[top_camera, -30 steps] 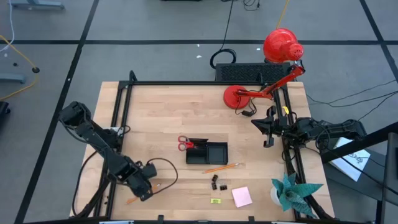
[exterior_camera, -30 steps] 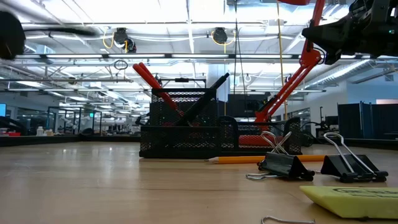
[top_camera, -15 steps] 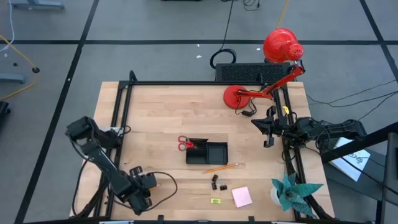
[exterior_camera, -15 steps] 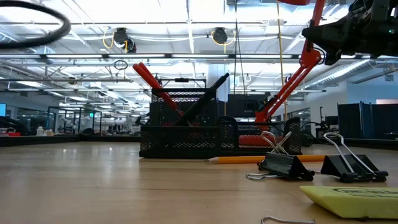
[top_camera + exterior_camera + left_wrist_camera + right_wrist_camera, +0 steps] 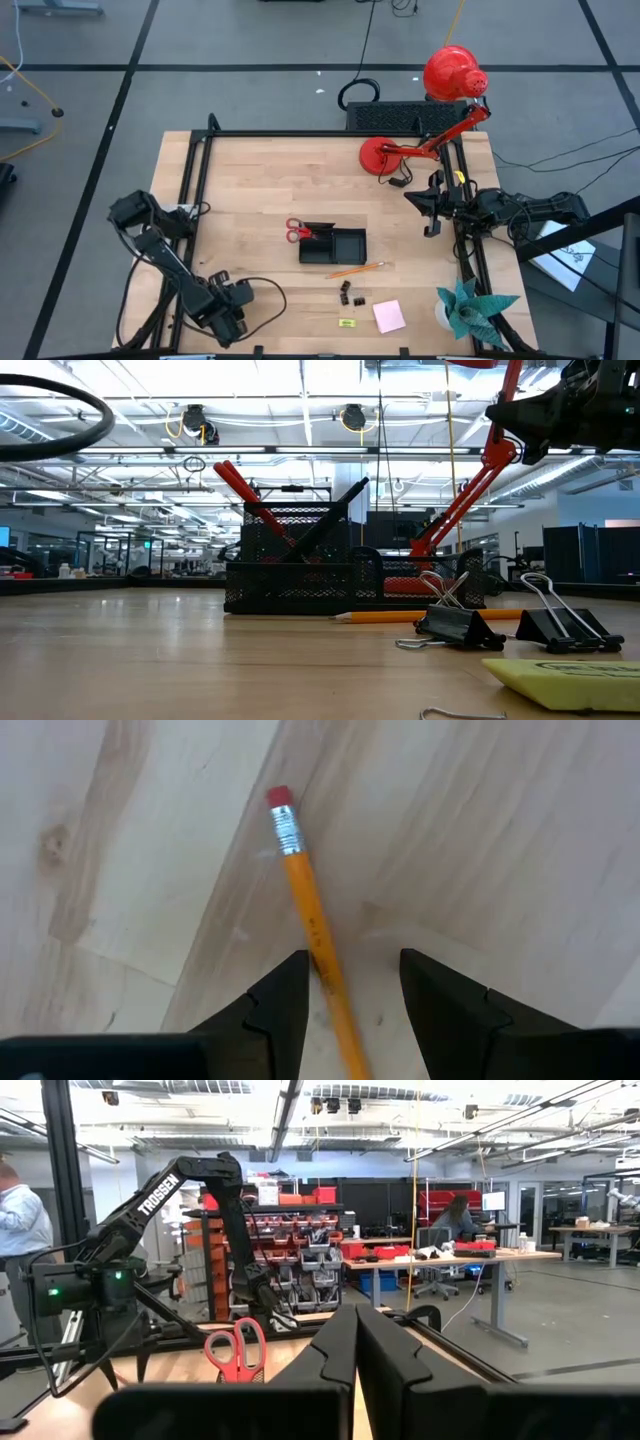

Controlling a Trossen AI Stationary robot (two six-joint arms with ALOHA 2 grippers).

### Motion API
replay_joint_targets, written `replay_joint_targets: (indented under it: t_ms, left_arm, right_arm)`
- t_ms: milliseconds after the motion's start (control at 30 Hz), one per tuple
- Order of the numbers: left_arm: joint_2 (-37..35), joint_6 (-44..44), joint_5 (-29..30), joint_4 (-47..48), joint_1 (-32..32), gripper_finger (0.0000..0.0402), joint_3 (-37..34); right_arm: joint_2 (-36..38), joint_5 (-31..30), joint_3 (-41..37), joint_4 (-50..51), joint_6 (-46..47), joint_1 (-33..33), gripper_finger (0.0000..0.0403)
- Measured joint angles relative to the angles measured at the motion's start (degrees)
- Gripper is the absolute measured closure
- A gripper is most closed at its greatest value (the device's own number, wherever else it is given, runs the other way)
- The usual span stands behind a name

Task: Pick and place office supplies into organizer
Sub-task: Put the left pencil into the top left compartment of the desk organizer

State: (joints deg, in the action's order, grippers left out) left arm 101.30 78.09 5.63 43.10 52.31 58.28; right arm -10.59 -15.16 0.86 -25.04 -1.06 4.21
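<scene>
Where left pincer (image 5: 350, 985) straddles it unclenched: orange pencil (image 5: 312, 930), pink eraser, silver ferrule; right pincer (image 5: 356, 1342) clenched empty.

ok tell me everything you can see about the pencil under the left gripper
The pencil is yellow-orange, looks wooden, and has a silver ferrule and a red-pink eraser at its far end. It lies flat on the light wooden table, near the left front corner. The left gripper is directly over it, its open fingers straddling the shaft on either side; whether they touch it cannot be told. Its tip is hidden.
</scene>
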Motion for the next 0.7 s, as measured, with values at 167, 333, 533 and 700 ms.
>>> replay_joint_targets:
  t_ms: [167, 333, 533, 700]
  left_arm:
    - [0.7, 1.3, 0.9, -1.9, -2.3, 0.0238, 0.0]
    - [4.4, -3.9, -2.9, -2.4, -4.9, 0.0238, 0.6]
    - [4.8, -4.0, -3.3, -1.6, -4.9, 0.0238, 0.7]
    - [3.6, -3.5, -1.5, -1.7, -4.1, 0.0238, 0.1]
  right_arm:
    - [0.0, 0.0, 0.0, 0.0, 0.0, 0.0, 0.0399]
    - [0.0, 0.0, 0.0, 0.0, 0.0, 0.0, 0.0399]
    - [0.0, 0.2, 0.0, 0.0, 0.0, 0.0, 0.0399]
    - [0.0, 0.2, 0.0, 0.0, 0.0, 0.0, 0.0399]
